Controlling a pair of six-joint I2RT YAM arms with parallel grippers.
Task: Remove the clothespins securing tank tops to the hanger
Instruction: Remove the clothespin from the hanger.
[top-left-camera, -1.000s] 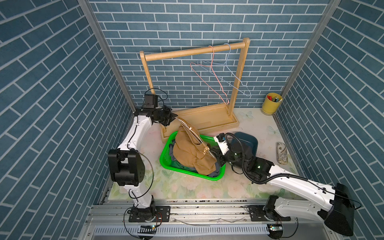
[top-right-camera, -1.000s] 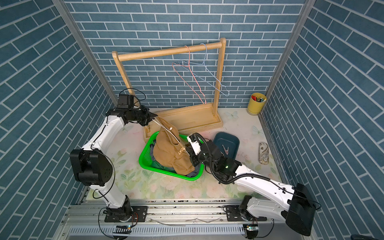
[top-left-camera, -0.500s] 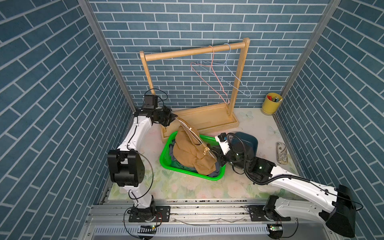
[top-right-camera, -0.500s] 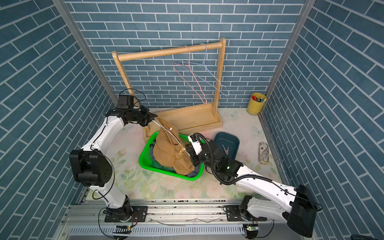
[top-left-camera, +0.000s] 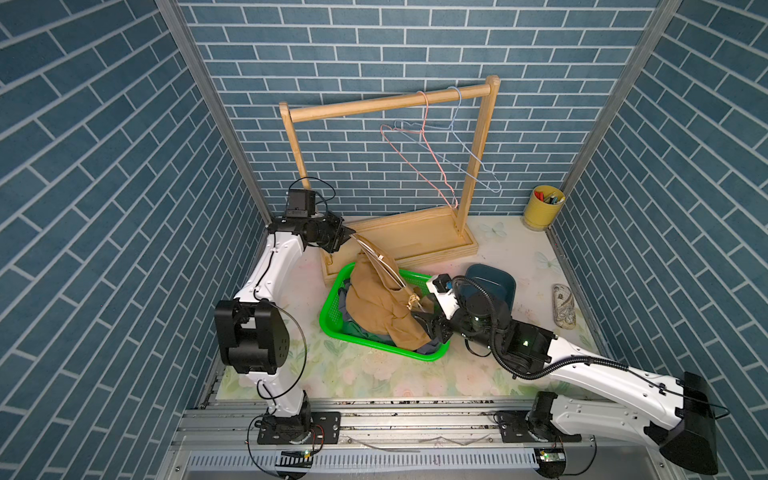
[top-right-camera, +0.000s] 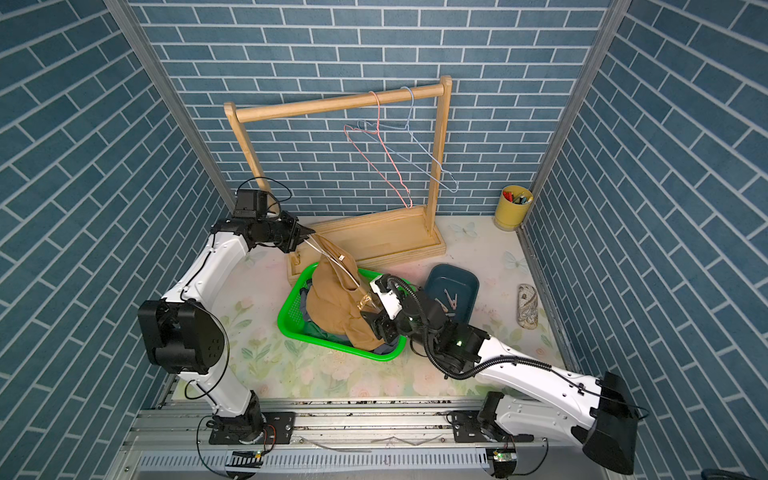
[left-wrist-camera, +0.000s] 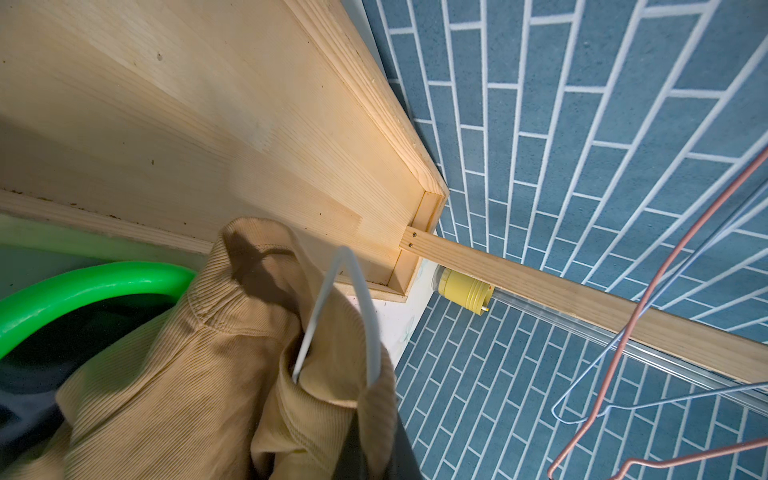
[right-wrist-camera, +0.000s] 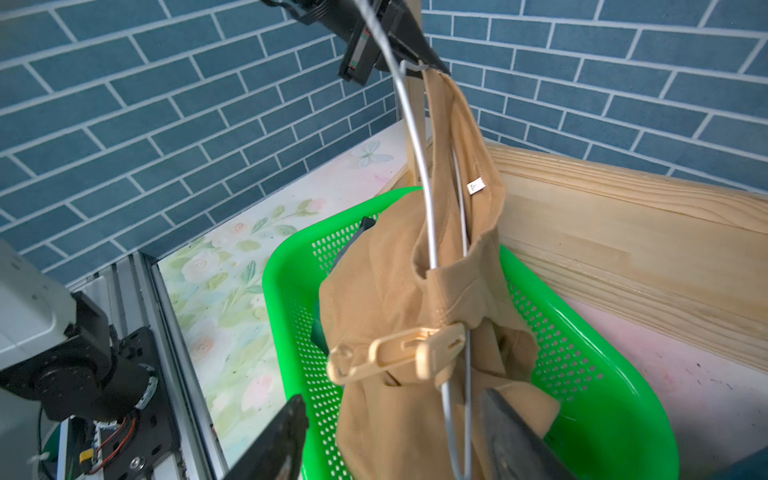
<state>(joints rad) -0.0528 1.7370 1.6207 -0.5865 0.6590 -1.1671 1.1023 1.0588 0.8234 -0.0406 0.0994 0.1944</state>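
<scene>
"So where was the tan clothespin (right-wrist-camera: 399, 353)?"

"Clipped over the wire hanger (left-wrist-camera: 368, 311) and a fold of the tan tank top (top-left-camera: 374, 299), above the green basket (left-wrist-camera: 83, 286), on the basket's side nearest the right arm."

"And the hanger?"

"The left pincer (top-left-camera: 349, 232) was clenched on one end of it, above the basket's far corner. The hanger slanted down over the basket, and the top's lower part drooped into it over other cloth."

"The right pincer (right-wrist-camera: 395, 397)?"

"Released, its jaws wide apart on either side of the wire and cloth just below that pin. I could not see them touching either."

"Any others?"

"Two more clothespins (top-right-camera: 449, 300) lay in a dark tray (top-right-camera: 440, 274) just beside the basket."
</scene>
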